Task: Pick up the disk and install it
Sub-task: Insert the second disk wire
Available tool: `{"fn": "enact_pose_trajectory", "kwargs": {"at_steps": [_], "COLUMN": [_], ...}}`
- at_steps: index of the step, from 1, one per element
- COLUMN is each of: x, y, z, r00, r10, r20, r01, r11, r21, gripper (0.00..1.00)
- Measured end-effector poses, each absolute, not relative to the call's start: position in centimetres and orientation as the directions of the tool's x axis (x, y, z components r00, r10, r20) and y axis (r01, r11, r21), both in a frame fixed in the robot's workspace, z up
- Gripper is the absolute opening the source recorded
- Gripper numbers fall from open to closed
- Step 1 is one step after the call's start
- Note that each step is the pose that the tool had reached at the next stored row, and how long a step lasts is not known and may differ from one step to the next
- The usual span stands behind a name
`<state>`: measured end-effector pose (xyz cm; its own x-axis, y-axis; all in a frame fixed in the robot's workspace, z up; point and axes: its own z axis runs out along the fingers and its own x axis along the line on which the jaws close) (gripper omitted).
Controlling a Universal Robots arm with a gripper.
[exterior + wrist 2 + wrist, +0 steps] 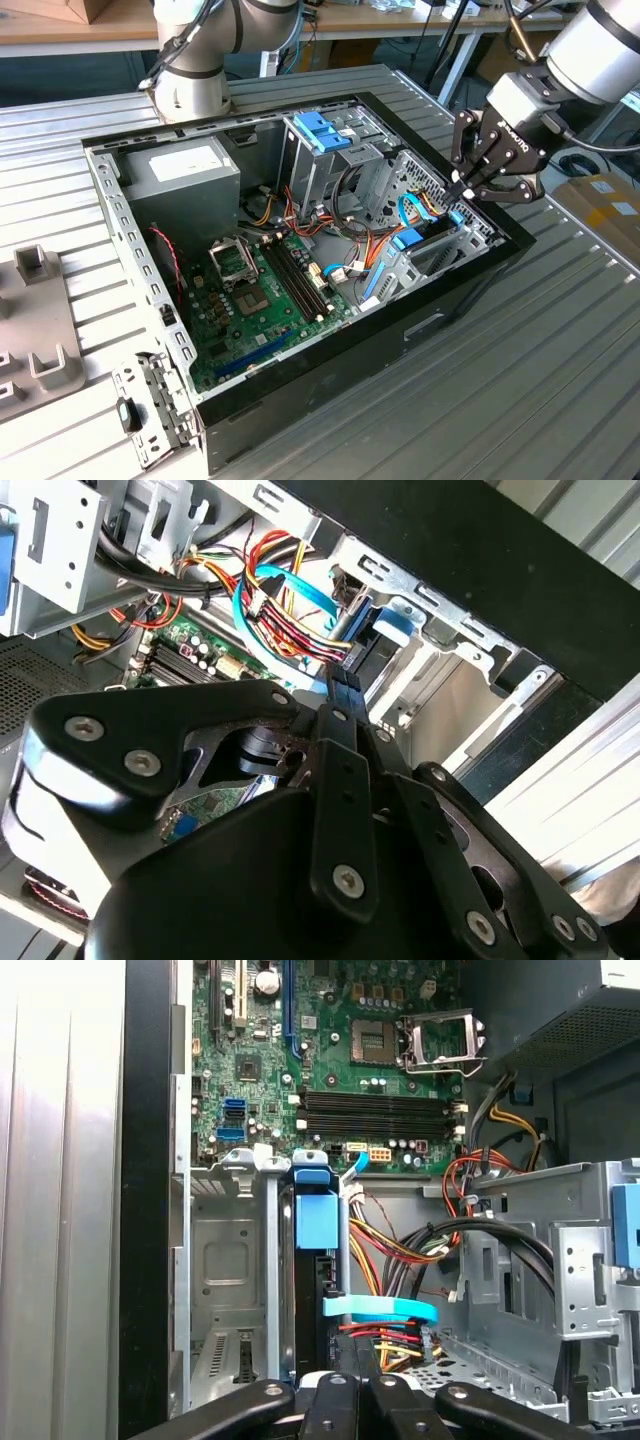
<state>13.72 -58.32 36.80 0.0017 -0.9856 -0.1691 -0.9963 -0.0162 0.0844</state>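
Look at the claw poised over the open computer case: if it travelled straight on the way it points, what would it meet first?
Probably the disk standing on edge in the metal drive cage, its blue carrier frame facing the claw. The claw's tips sit right above it, though depth is hard to judge, so contact may already exist.

The computer case (420, 330) is black outside, bare grey metal within. Its motherboard (330, 1050) is green, with black memory slots (375, 1110) and blue connectors (231, 1120). The power supply (180, 175) is grey with a white sticker. Cable bundles (285, 600) run red, yellow, orange and black — one flat cable (380, 1307) is light blue. The disk (318, 1260) stands black-edged, topped by a blue carrier tab. The gripper (468, 185) is black — its arm white.
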Motion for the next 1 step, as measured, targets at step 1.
{"fn": "enact_pose_trajectory", "kwargs": {"at_steps": [1], "x": [13.72], "y": [-58.32], "z": [36.80], "r00": [0.002], "r10": [-0.986], "r20": [-0.169], "r01": [-0.996], "r11": [-0.016], "r21": [0.084], "gripper": [0.10]}}
